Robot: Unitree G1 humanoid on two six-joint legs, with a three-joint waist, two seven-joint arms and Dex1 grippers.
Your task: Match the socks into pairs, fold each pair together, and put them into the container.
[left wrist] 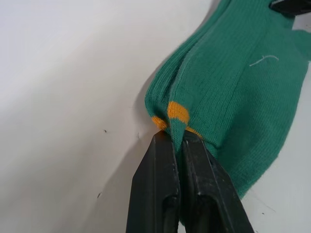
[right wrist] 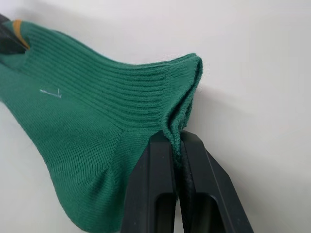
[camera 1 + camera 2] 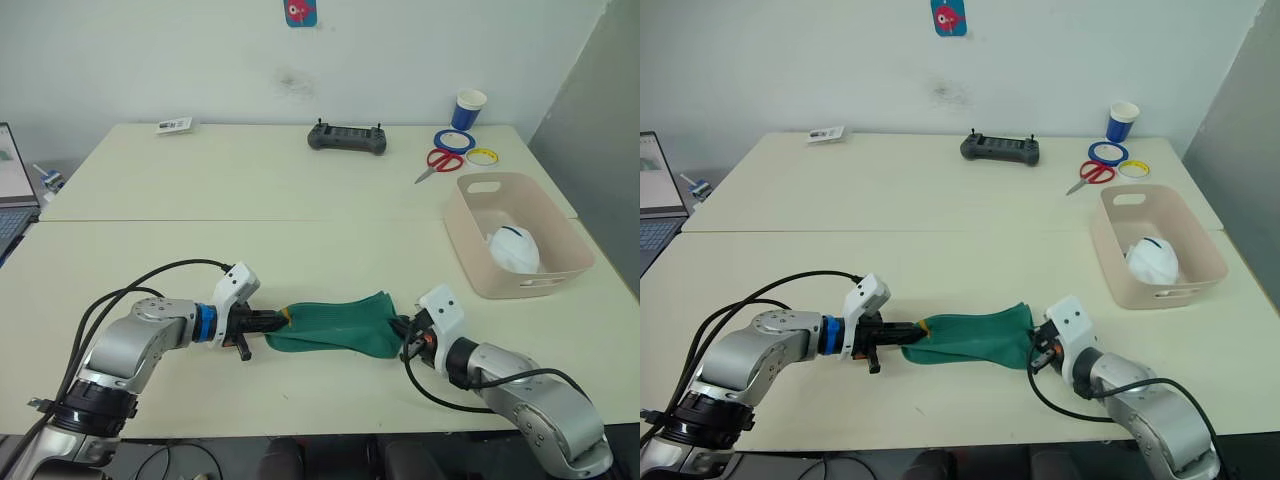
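Note:
Two dark green socks (image 3: 335, 322) lie stacked flat on the near part of the table, stretched between my two grippers. My left gripper (image 3: 270, 323) is shut on the end with the small yellow mark (image 1: 177, 112). At the other end, my right gripper (image 3: 405, 335) is shut on the ribbed cuff (image 2: 181, 116). The pale pink-beige container (image 3: 478, 262) stands at the right of the table with a folded white sock pair (image 3: 514, 250) inside it.
At the back of the table lie a black controller (image 3: 346, 138), red scissors (image 3: 438, 163), tape rolls (image 3: 453, 139), a blue-and-white paper cup (image 3: 468, 109) and a small card (image 3: 174, 125). A laptop (image 3: 12, 190) sits at the far left edge.

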